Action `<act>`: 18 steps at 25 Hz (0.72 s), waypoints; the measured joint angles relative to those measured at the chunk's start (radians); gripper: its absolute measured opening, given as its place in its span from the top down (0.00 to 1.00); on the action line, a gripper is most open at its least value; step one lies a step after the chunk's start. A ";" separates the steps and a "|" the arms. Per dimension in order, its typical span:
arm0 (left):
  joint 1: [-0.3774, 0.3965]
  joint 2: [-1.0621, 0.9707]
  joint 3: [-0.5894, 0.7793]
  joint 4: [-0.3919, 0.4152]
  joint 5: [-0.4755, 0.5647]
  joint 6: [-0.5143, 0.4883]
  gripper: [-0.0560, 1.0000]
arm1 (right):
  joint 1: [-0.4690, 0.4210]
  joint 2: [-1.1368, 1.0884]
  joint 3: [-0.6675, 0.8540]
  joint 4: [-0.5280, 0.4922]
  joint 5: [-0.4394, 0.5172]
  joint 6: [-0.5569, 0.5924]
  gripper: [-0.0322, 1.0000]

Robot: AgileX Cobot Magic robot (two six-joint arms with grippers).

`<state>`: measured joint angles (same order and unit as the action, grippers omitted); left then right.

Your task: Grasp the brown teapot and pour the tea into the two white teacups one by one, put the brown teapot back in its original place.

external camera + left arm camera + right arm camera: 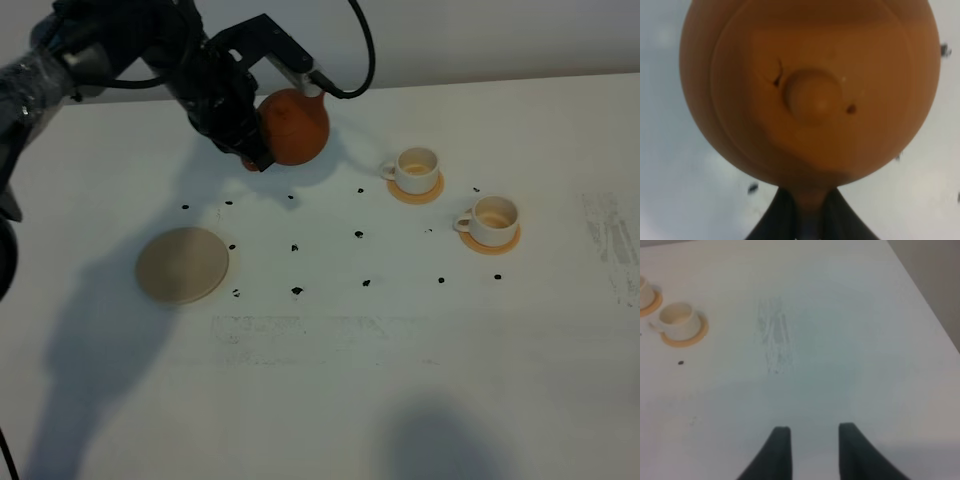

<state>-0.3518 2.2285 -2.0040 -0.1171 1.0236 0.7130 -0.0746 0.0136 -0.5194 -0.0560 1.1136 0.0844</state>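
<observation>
Your left gripper (807, 220) is clamped on the squat reddish-brown clay teapot (810, 90), lifted; carry it on to the nearer small white ceramic teacup (417, 168) beyond and tip gently.

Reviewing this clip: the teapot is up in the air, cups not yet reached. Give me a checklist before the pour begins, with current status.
1. Left claw shut on the brown teapot: ok.
2. Teapot lifted clear of the beige coaster: ok.
3. Both white teacups, near and far, upright on orange coasters: ok.
4. Spout over a cup: not ok, teapot is apart from both.
5. Lid seated: ok.
6. Right claw away from cups: ok.
</observation>
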 joint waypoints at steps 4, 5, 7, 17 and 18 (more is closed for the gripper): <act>-0.023 0.057 -0.072 -0.008 0.000 0.021 0.86 | 0.000 0.000 0.000 0.000 0.000 0.000 0.75; -0.027 0.071 -0.089 -0.010 -0.002 0.026 0.86 | 0.000 0.000 0.000 0.000 0.000 0.000 0.75; -0.036 0.098 -0.118 -0.012 -0.007 0.041 0.86 | 0.000 0.000 0.000 0.000 0.000 0.000 0.75; -0.064 0.147 -0.185 0.001 -0.054 0.117 0.86 | 0.000 0.000 0.000 0.000 0.000 0.000 0.75; -0.064 0.147 -0.185 0.005 -0.060 0.124 0.86 | 0.000 0.000 0.000 0.000 0.000 0.000 0.75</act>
<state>-0.4156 2.3755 -2.1889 -0.1126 0.9637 0.8365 -0.0746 0.0136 -0.5194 -0.0560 1.1136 0.0844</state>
